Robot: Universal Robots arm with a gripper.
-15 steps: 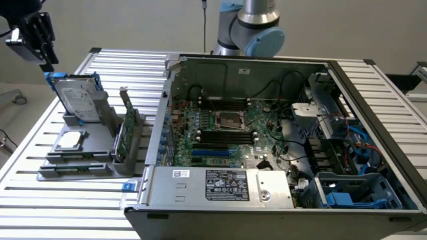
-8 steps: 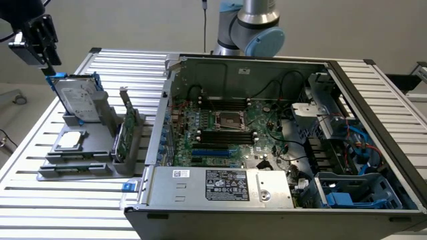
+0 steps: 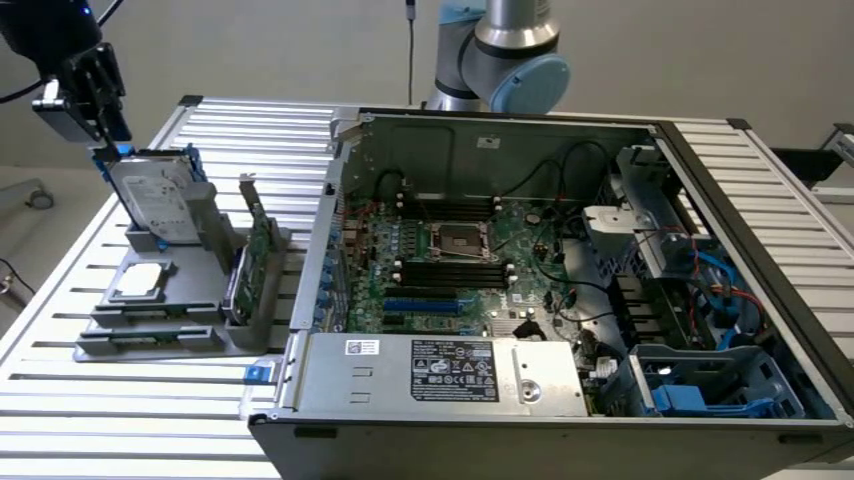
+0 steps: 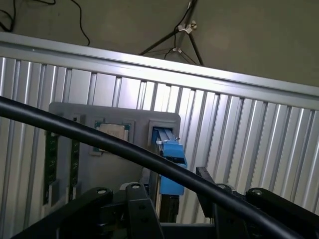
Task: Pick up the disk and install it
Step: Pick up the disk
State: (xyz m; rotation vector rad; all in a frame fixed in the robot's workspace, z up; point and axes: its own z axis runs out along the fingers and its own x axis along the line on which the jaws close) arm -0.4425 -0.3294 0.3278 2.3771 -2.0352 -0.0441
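Slatted metal table (image 3: 267, 140), gripper (image 3: 112, 140) spread apart, just above upright disk (image 3: 158, 205) in grey holder (image 3: 187, 295).

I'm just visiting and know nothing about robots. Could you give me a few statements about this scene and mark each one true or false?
1. The disk is already inside the computer case. False: it stands in the grey holder outside the case.
2. The claw hangs just over the disk's top edge. True.
3. The computer case is open, with its motherboard on show. True.
4. The green circuit card lies flat on the table. False: it stands on edge in the holder.
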